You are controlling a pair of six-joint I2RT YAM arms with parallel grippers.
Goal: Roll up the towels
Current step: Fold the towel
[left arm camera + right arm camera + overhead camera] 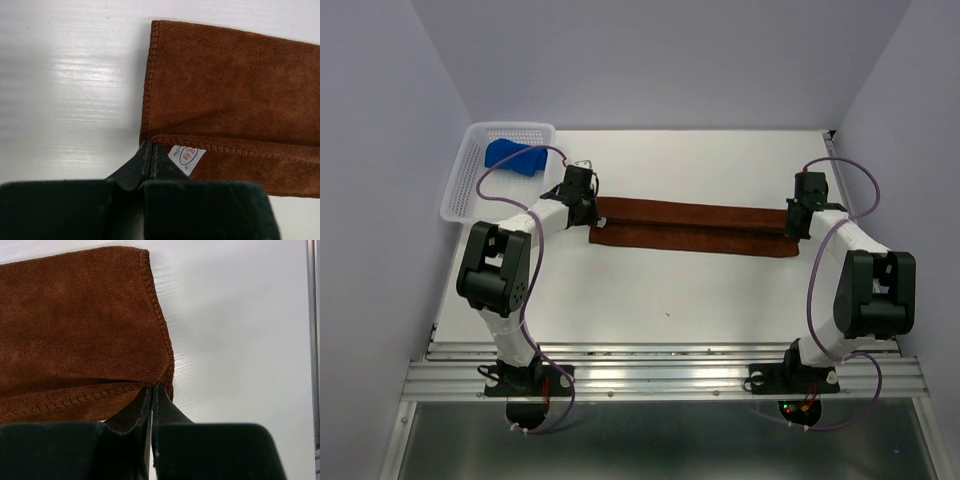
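The rust-brown towel point(692, 228) lies folded into a long strip across the middle of the white table. My left gripper point(586, 205) is shut on its left end, pinching the folded corner beside a white label point(187, 157). My right gripper point(794, 222) is shut on its right end, pinching the folded corner point(161, 381). The towel fills part of the left wrist view point(235, 85) and of the right wrist view point(75, 325). The royal blue towel point(515, 157) lies crumpled in the white basket point(460, 195) at the back left.
The white perforated basket stands at the table's far left corner, close to the left arm. Lilac walls close in the left, back and right. A metal rail point(660, 375) runs along the near edge, with both arm bases on it.
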